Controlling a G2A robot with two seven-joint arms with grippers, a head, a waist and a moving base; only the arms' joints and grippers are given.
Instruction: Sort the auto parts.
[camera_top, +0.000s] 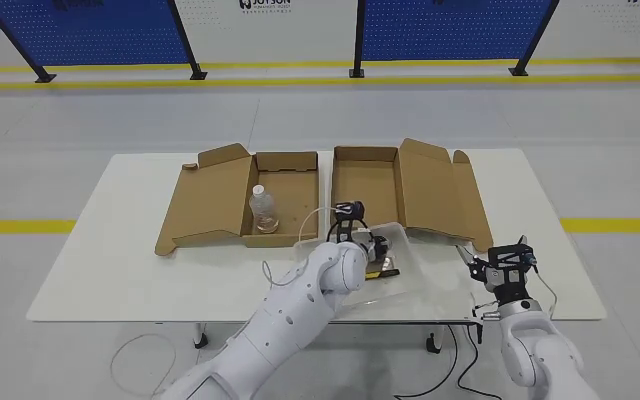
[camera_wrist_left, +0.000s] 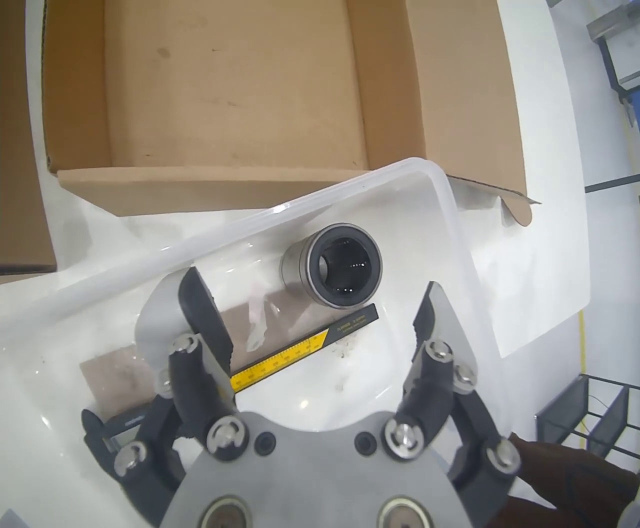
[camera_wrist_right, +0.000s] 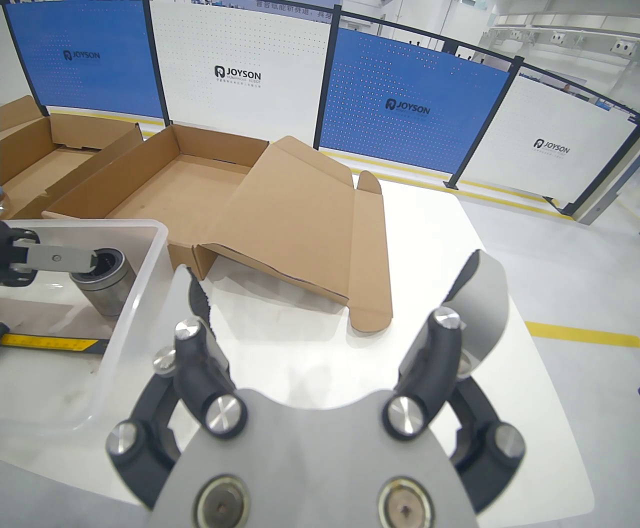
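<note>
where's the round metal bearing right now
In the left wrist view, the bearing sits inside the clear bin, next to a yellow and black bar. It is just ahead of the open left pincer, close to a cardboard box.

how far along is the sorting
Done: one bottle stands in the left box. In hand: nothing; left gripper is open at the bearing in the bin, right gripper open aside. Left: bearing and ruler lie in the bin.
</note>
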